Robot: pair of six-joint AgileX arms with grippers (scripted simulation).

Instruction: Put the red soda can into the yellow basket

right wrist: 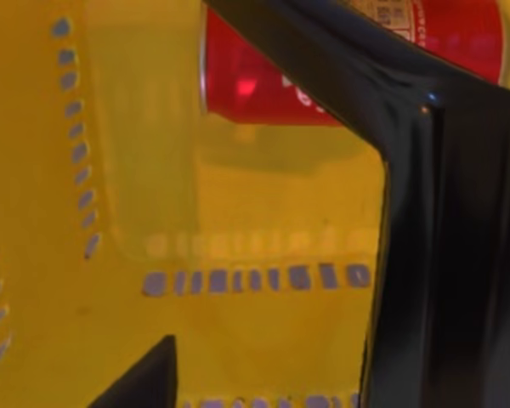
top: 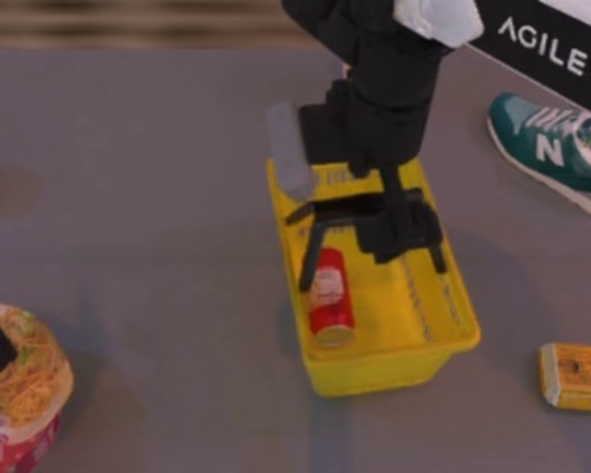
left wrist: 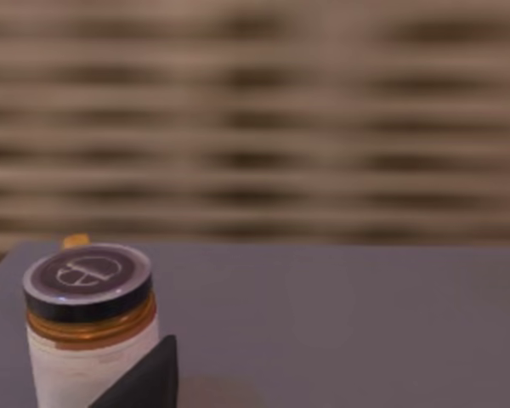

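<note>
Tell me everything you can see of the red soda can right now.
The red soda can is a small red cylinder with a pale label patch and a silvery end. It lies on its side inside the yellow basket, near the wall on the top view's left. The right gripper hangs over the basket, not holding it.

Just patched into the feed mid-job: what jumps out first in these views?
The yellow basket at the table's middle grabs the eye, with the red soda can lying on its side inside, near its left wall. The right gripper hangs over the basket, by its black handles. At the edges sit a teal sneaker, top right, and a noodle bowl, bottom left.
</note>
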